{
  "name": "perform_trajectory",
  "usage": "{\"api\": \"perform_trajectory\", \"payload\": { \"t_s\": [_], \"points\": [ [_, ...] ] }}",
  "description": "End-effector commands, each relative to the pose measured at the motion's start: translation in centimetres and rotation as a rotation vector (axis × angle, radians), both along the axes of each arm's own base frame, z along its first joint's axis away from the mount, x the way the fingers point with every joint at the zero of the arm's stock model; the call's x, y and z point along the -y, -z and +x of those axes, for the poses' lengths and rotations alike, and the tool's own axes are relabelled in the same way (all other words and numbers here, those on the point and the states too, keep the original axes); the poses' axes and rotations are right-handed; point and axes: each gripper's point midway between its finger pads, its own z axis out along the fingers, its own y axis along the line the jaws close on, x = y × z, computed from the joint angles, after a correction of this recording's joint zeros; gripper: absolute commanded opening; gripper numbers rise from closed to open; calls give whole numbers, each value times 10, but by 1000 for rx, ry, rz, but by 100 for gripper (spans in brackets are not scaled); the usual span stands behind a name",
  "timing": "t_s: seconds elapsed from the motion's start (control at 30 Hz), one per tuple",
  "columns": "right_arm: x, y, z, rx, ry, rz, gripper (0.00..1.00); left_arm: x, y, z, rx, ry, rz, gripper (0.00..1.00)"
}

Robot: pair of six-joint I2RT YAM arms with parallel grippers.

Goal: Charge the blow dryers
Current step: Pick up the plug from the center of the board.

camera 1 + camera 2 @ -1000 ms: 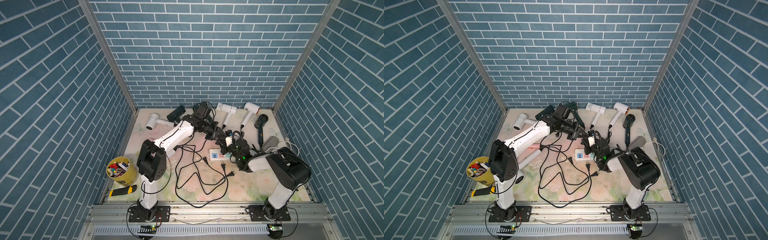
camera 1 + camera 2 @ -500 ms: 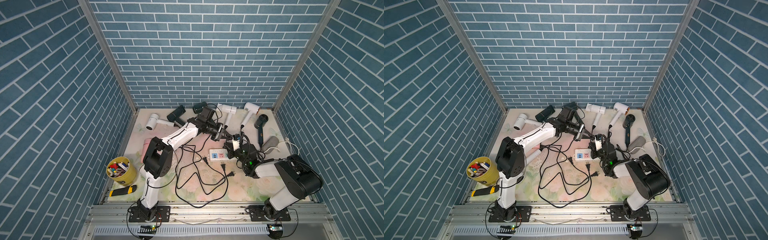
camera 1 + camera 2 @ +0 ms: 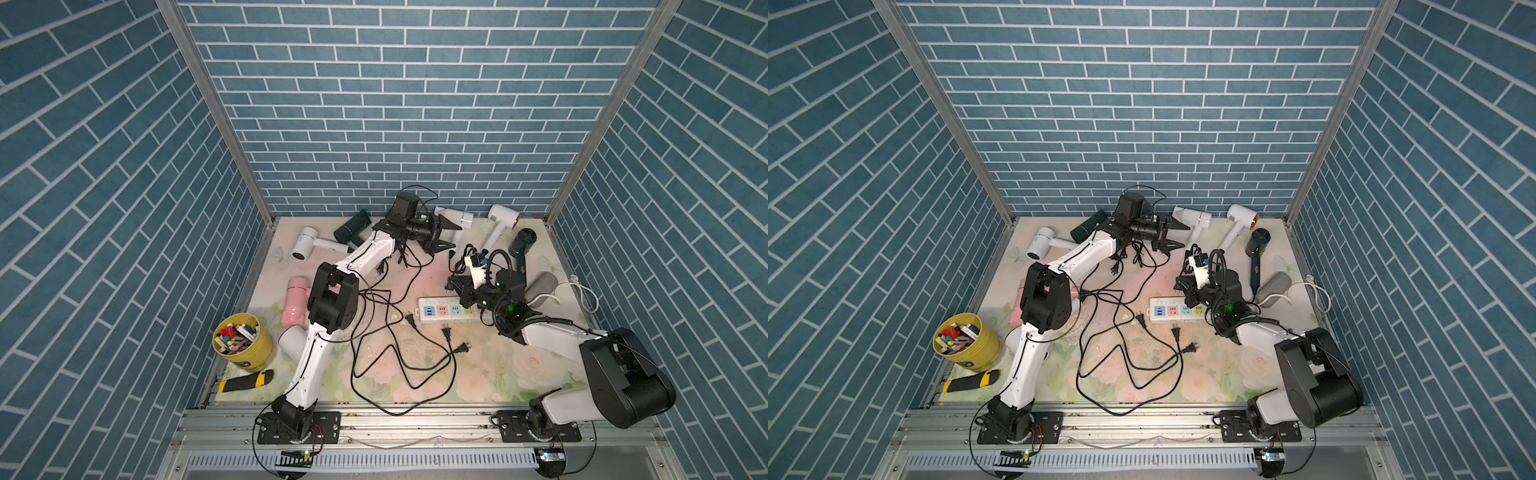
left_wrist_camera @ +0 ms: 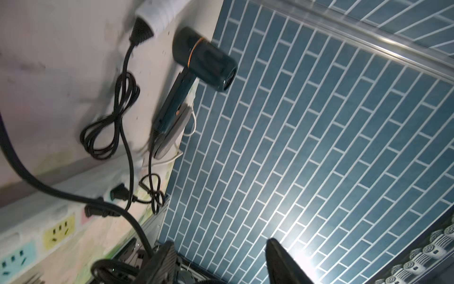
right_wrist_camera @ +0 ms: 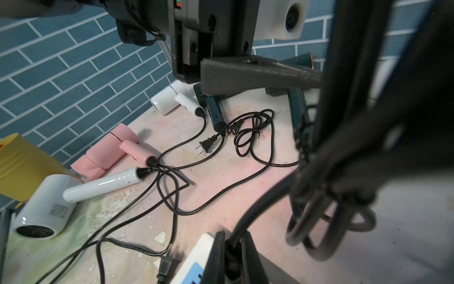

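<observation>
Several blow dryers lie around the mat: white ones [image 3: 305, 248] [image 3: 457, 217] [image 3: 500, 218], dark ones [image 3: 352, 226] [image 3: 523, 245] and a pink one [image 3: 296, 299]. My left gripper [image 3: 451, 237] [image 4: 221, 265] hangs open and empty near the back wall, beside a white dryer. My right gripper [image 3: 457, 286] [image 5: 232, 255] is shut on a black cord [image 5: 260, 204], right above the left end of the white power strip [image 3: 451, 311] [image 5: 196, 255]. I cannot tell which dryer that cord belongs to. Its plug pins are hidden between the fingers.
Loose black cords and plugs [image 3: 446, 332] sprawl over the mat's middle and front. A grey cylinder [image 3: 540, 286] lies right of the strip. A yellow cup of pens [image 3: 243, 340] and a yellow-black knife [image 3: 245, 381] sit at the front left.
My left gripper was shut close to the right gripper; it has opened and pulled back toward the rear wall. The right gripper stays shut by the strip while its elbow has dropped lower.
</observation>
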Motion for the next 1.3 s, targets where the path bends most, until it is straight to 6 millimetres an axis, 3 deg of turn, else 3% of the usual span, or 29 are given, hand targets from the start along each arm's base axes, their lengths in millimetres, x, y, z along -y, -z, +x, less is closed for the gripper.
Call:
{"api": "perform_trajectory", "payload": {
  "t_s": [0.0,0.1,0.2,0.47,0.57,0.67,0.77,0.97,1.07,1.27],
  "points": [
    [4,-9,-4,-134,-22,33,0,-17,-16,14,193,-10,36,77],
    [14,-21,1,-173,14,66,0,-36,-27,18,314,-37,67,89],
    [21,-29,8,-223,31,95,0,-48,-40,10,431,-34,103,98],
    [33,-41,25,-353,36,188,0,-79,-42,-27,710,-48,197,100],
    [36,-47,27,-374,33,217,0,-84,-28,-49,831,-29,236,99],
    [39,-48,29,-408,35,231,0,-77,-6,-71,906,57,306,99],
    [39,-52,31,-429,30,252,0,-58,13,-94,965,175,311,95],
    [33,-54,30,-445,-19,267,0,-20,27,-127,1003,339,168,82],
    [33,-54,30,-442,-23,267,0,-11,32,-136,1014,380,150,74],
    [32,-57,28,-447,-38,281,0,-8,52,-132,994,404,201,60]
  ]
}}
